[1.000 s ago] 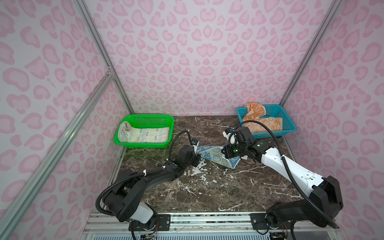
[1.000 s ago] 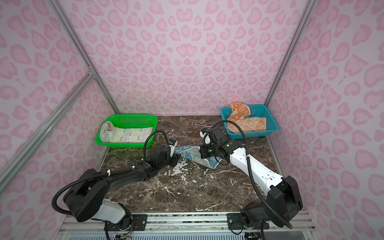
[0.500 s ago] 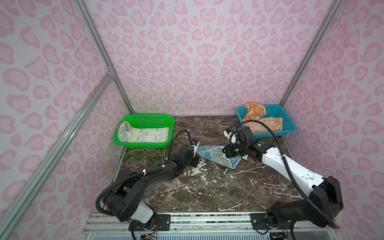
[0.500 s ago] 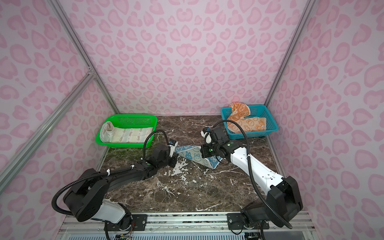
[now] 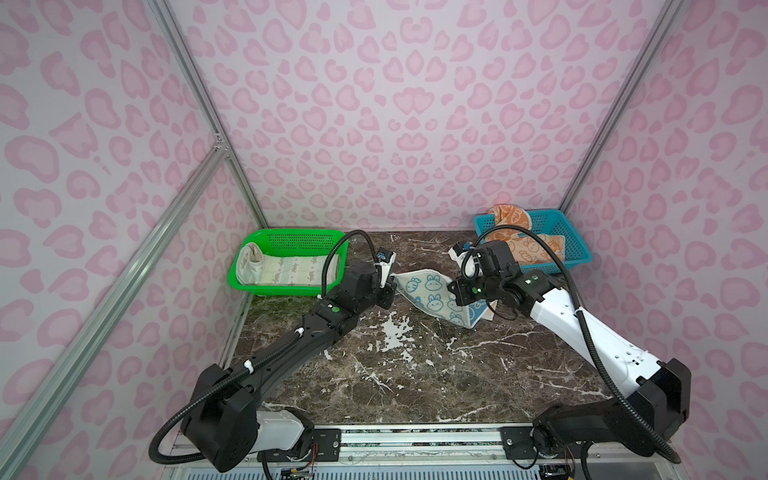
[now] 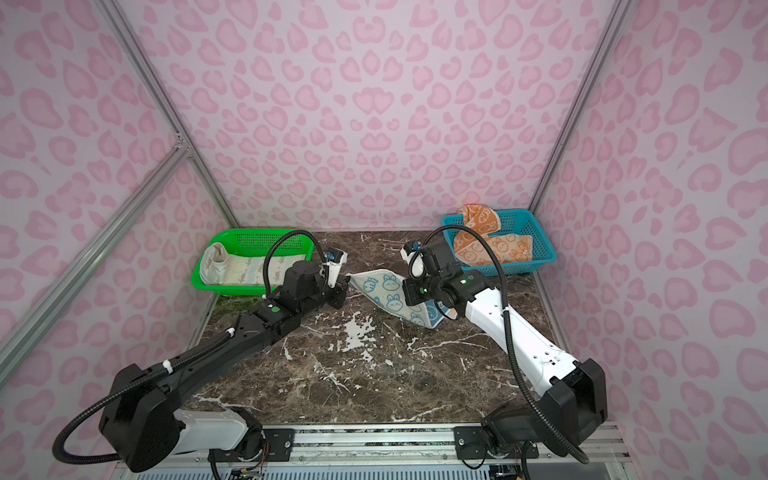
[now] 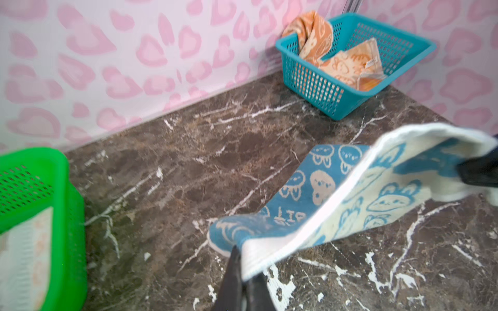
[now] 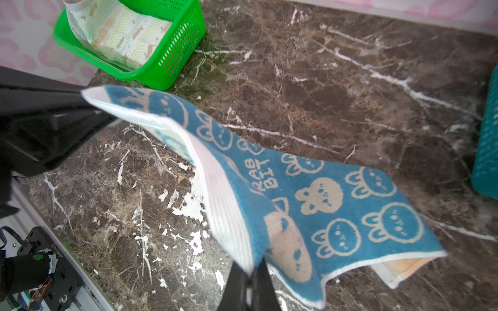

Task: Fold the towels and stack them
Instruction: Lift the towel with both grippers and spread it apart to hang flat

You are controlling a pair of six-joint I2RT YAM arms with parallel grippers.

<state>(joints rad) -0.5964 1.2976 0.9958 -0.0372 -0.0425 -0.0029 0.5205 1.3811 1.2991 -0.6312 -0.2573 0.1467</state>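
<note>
The blue towel (image 5: 430,293) with bunny faces is in the air over the back middle of the table (image 5: 415,374), stretched between the two arms. Its lower end hangs down and touches the table beside the right arm. The left gripper (image 7: 241,266) is clenched on one corner of this towel, with the cloth pinched between its fingers. The right gripper (image 8: 250,272) is closed on the other end of the same edge in the same way. The white towel (image 5: 282,270) lies folded in the green basket (image 5: 291,237) at the back left. The orange towel (image 5: 523,245) lies crumpled in the blue basket (image 5: 577,245) at the back right, with one part over the rim.
</note>
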